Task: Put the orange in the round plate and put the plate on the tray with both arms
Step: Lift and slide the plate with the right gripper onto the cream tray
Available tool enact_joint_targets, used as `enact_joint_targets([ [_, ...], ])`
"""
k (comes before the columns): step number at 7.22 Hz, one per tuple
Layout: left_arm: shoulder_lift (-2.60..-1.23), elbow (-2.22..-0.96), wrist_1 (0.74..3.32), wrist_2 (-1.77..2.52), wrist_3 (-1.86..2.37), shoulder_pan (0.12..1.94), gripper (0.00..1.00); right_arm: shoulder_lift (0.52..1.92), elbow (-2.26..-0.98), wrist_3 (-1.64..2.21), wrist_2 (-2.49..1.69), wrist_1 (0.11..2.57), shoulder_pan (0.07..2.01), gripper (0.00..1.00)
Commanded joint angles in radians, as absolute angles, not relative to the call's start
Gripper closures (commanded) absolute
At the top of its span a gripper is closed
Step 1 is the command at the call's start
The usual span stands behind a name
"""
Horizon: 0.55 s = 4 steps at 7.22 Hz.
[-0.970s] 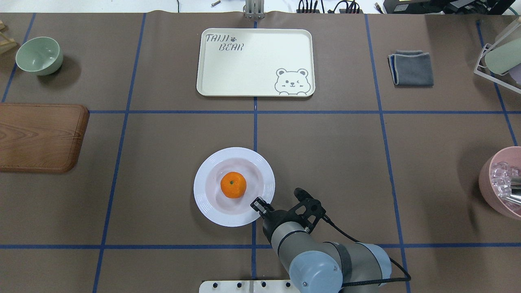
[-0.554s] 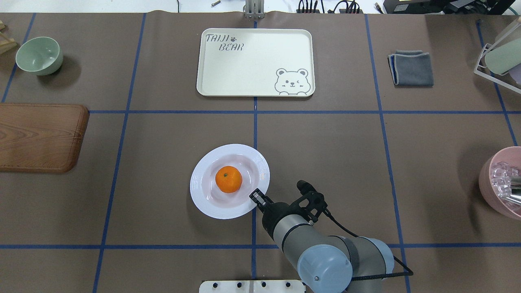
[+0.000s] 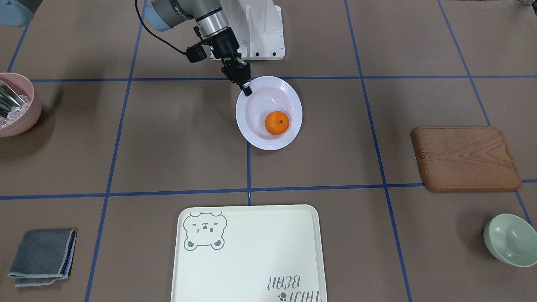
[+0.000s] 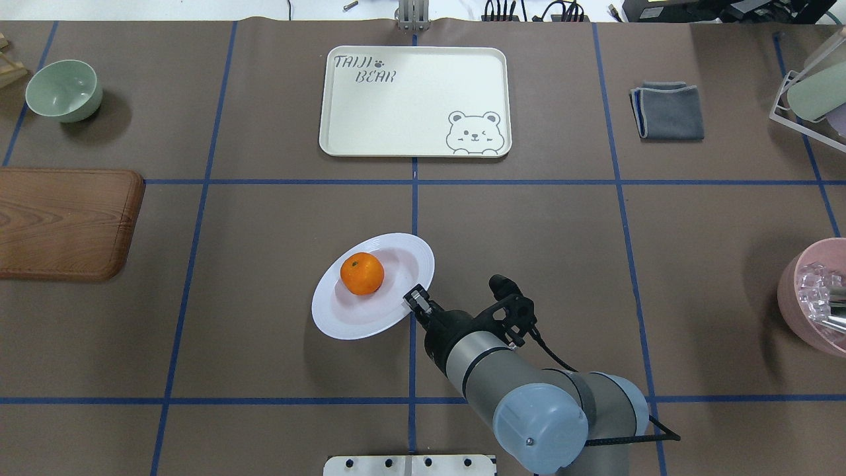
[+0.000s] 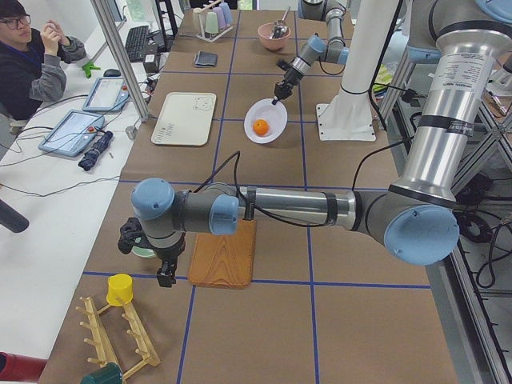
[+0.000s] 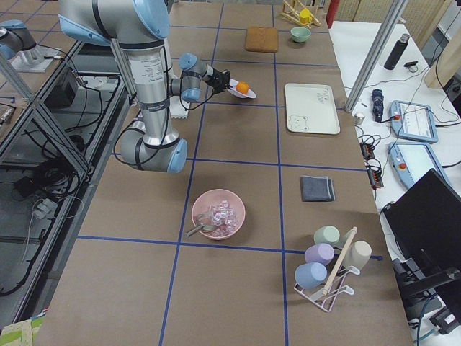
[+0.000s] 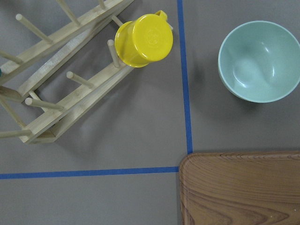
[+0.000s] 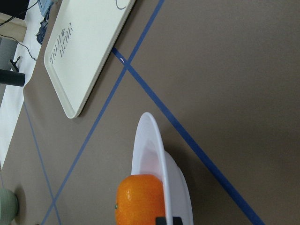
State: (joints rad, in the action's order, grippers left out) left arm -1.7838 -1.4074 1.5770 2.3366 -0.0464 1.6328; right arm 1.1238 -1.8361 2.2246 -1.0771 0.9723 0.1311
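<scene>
Overhead, left to right, all placed from the tray (image 4: 410, 99).

- Far to the tray's left: pale green bowl (image 4: 64, 89). Below it, nearer the robot, you see the wooden board (image 4: 63, 221).
- Left gripper (image 5: 166, 274) hangs over that same far-left patch. It shows only in the side view, so you cannot tell whether its fingers are apart or together. Its wrist camera looks down on the bowl, the board's corner and a yellow cup (image 7: 144, 39) on a wooden peg rack (image 7: 70, 84).
- On the robot's side of the tray, well apart from it: the round plate (image 4: 357, 317), tilted, its near-right edge raised.
- The orange (image 4: 361, 273) sits inside the plate, against the far-left slope of the well.
- Right gripper (image 4: 416, 301): fingers pinched together on the plate's near-right rim, one above and one below. Nothing else is in its grasp.
- To the tray's right: folded grey cloth (image 4: 667, 110).
- Far right of the tray and nearer the robot: pink bowl (image 4: 813, 297), clear pieces inside.
</scene>
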Motion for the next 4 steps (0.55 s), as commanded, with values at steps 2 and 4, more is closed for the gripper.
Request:
enact_joint_targets([
  [2,-1.744,-1.437,1.571,2.388,-0.049,1.634,0.02,1.12,-1.865,2.276,-1.075,0.928,0.158,1.0],
  [4,-1.738,-1.437,1.563,2.387,-0.041,1.634,0.02,1.112,-1.873,2.273,-1.086,0.879,0.23,1.0],
])
